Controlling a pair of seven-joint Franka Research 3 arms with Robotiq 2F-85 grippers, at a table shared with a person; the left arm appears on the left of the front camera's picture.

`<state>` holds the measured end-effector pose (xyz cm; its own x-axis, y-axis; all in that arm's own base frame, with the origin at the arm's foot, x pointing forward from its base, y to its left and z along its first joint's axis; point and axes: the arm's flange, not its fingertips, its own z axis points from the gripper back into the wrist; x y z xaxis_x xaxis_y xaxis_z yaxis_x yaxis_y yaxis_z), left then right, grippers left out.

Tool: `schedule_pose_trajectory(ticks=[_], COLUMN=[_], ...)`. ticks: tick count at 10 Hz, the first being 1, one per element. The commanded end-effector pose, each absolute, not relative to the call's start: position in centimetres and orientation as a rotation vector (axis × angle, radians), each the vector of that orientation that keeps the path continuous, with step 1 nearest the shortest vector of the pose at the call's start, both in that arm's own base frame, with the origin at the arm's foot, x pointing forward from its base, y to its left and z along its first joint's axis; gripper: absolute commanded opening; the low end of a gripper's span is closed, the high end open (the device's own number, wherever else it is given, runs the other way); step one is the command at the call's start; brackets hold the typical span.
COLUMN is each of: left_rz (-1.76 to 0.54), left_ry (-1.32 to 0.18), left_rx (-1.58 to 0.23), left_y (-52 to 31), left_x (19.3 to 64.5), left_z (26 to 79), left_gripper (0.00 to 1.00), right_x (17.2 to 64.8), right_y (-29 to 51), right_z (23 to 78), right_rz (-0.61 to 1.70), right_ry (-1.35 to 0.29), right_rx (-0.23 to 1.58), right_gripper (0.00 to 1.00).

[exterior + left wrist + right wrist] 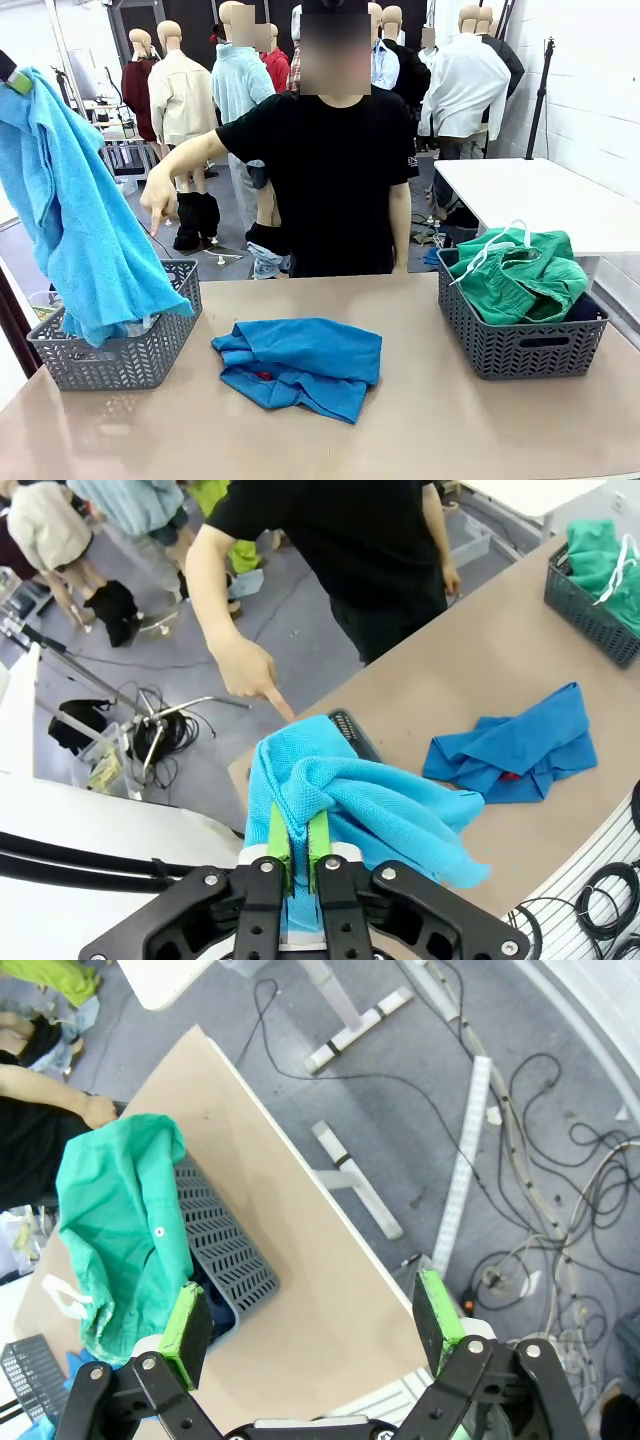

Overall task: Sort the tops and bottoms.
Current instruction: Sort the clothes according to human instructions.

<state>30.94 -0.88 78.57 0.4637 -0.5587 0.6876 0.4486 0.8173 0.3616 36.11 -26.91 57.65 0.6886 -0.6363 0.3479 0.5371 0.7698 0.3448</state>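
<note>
Turquoise shirt (80, 220): hangs from the left gripper (298, 828) by a bunched fold at its top; its lower end drapes over the left basket (130, 365), probably held high so the cloth can feed down inside
Left gripper: green pads clamped together on the turquoise cloth, high over the table's left end
Left basket: grey and slotted, at the left of the table (420, 420); by the look of it, the place for tops; what lies inside is too hidden to tell
Person's hand (158, 205): reaches from the far side with its index finger pointing down at the left basket, likely a cue for where the shirt goes; it is near the drop path and could be brushed
Blue shirt (300, 365): crumpled mid-table between the baskets and apart from both, with a red mark (263, 376) at its near fold; this top is not yet sorted
Right basket (520, 345): holds the green bottoms (520, 275), heaped above the rim, with a white drawstring (490, 250) looped on top; a dark navy garment (585, 308) shows beneath
Right gripper (312, 1325): jaws wide apart, holding nothing, high above the table edge beside the right basket
Basket rim: the shirt overhangs the left basket's near side, so part may slump outside when let go
</note>
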Motion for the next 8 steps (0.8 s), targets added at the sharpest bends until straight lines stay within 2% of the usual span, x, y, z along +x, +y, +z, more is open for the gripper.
schedule_pose_trajectory(ticks=[1, 5, 7, 8], left_rz=[-0.65, -0.633, -0.504, -0.451], left_ry=[-0.898, -0.901, -0.968, -0.95], left_rx=[0.153, 0.144, 0.097, 0.06], left_y=[-0.6, -0.9, 1.5, 2.9], left_x=[31.3, 31.2, 35.9, 38.2], left_z=[79.9, 79.5, 79.2, 78.6], left_gripper=[0.0, 0.0, 0.0, 0.0], right_x=[36.0, 36.0, 36.0, 36.0], right_y=[-26.9, -26.9, -26.9, -26.9], right_z=[57.6, 57.6, 57.6, 57.6], right_rz=[-0.652, -0.652, -0.652, -0.652], right_ry=[-0.462, -0.462, -0.462, -0.462], right_rx=[0.209, 0.209, 0.209, 0.209], right_gripper=[1.0, 1.0, 1.0, 1.0])
